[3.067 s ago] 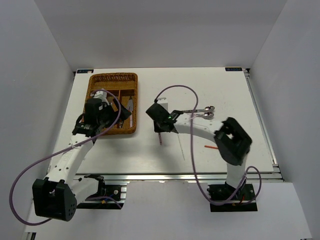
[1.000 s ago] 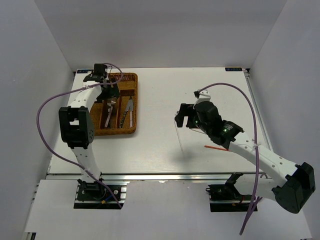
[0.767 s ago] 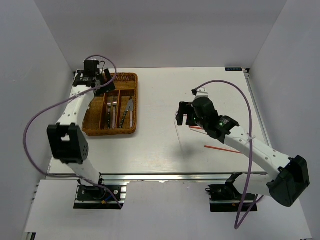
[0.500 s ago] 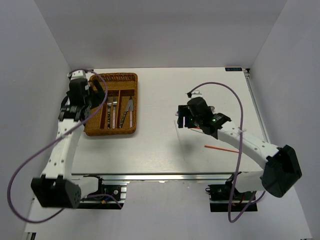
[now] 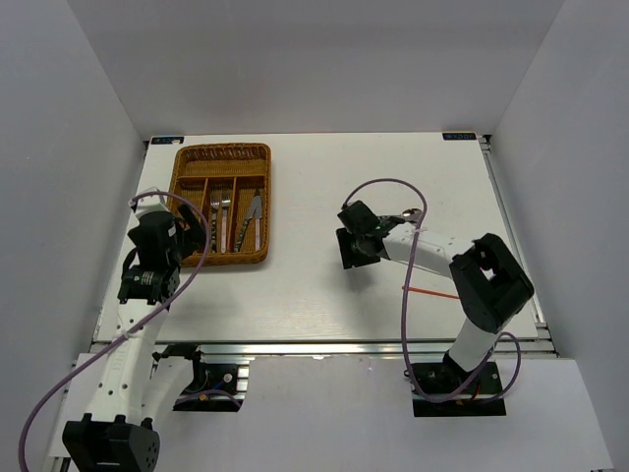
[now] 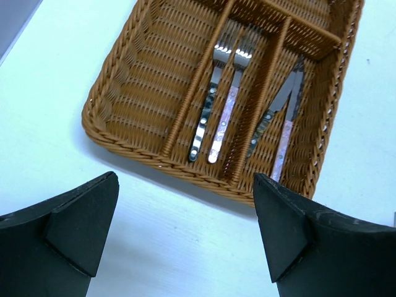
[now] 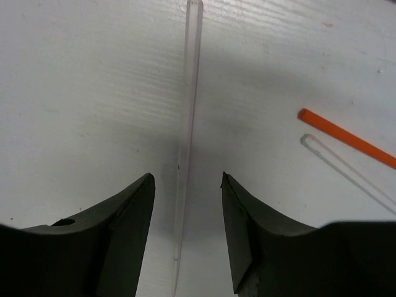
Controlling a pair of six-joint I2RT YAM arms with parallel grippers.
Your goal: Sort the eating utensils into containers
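The wicker tray (image 5: 221,154) stands at the back left; in the left wrist view (image 6: 142,74) two forks (image 6: 216,105) lie in its middle slot and two knives (image 6: 278,117) in its right slot. My left gripper (image 6: 184,179) is open and empty, just in front of the tray's near end (image 5: 187,236). My right gripper (image 7: 187,177) is open low over the table (image 5: 347,251), its jaws on either side of a clear pale chopstick (image 7: 189,105). A red chopstick (image 7: 346,139) and another pale one (image 7: 346,173) lie to its right.
The red chopstick also shows on the table by the right arm's elbow (image 5: 432,292). Silver spoon ends (image 5: 411,213) peek out beyond the right forearm. The tray's left slot (image 6: 154,80) holds nothing. White walls enclose the table.
My left arm has swung back from the tray's far left corner to its near left end. My right gripper has moved left and down over the pale chopstick.
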